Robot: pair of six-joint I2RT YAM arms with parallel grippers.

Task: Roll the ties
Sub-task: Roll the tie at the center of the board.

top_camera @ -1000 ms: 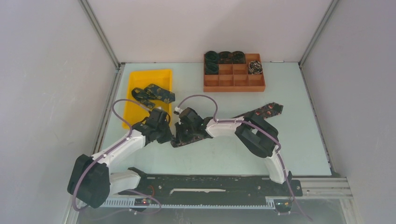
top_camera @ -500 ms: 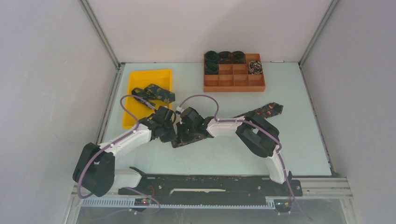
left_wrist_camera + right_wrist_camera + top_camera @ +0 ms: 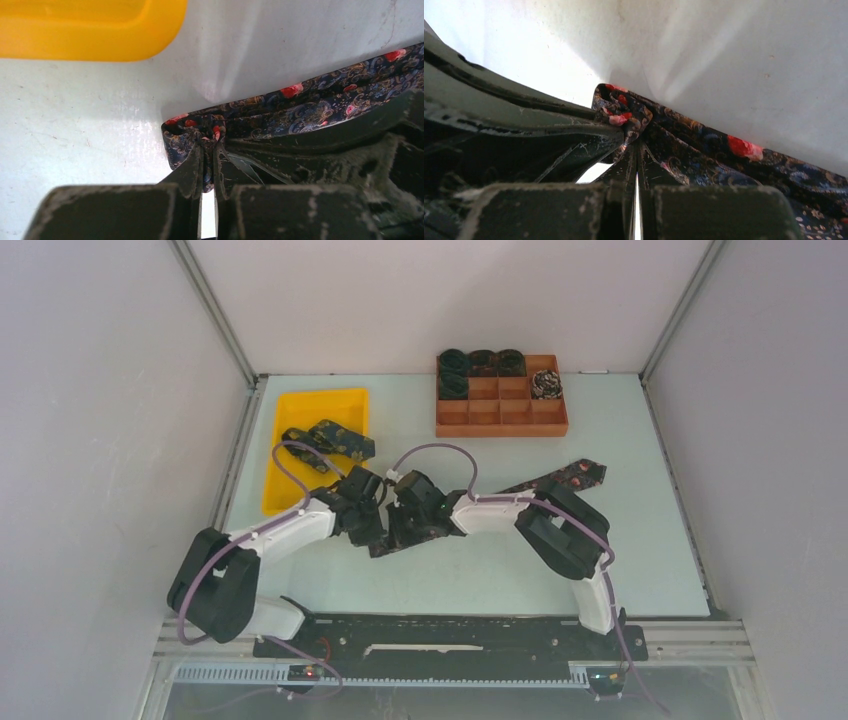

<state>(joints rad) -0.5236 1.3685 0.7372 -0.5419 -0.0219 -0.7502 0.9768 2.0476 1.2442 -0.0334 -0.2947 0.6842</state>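
Robotics lab cell, white enclosure walls (image 3: 450, 300), aluminium frame (image 3: 214, 310), pale tabletop (image 3: 640, 540)

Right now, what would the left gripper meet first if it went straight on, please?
The left gripper is shut on the tie, which comes first; beyond it, likely bare table, though depth is unclear.

Long tie (image 3: 570, 477) — dark, red specks — flat diagonally, near end bunched; coiled ties (image 3: 482, 363) far back; loose ties (image 3: 330, 440) left.
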